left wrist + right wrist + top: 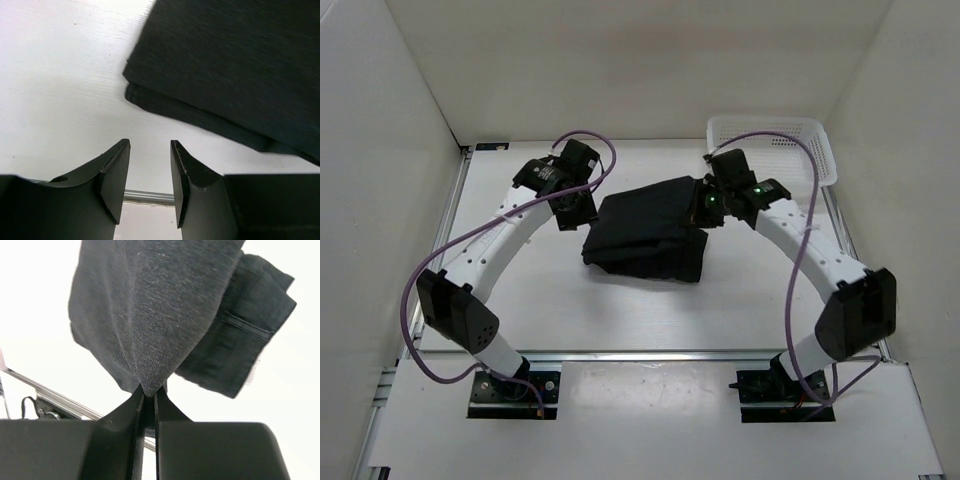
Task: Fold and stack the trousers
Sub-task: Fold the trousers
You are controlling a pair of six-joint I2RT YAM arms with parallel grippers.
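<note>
The trousers (pixel 648 235) sit folded mid-frame, basket (pixel 820 140) at upper right. Your right gripper (pixel 148 390) pinches the cloth at its right edge. The left gripper (pixel 150 147) is spread and empty, just beside the left edge. Lift low, carry the fold across evenly, don't drag lower layers.

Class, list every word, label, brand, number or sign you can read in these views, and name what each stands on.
None: no text can be read in any view. The black trousers show only plain cloth and a seam; the white basket bears no visible print.
</note>
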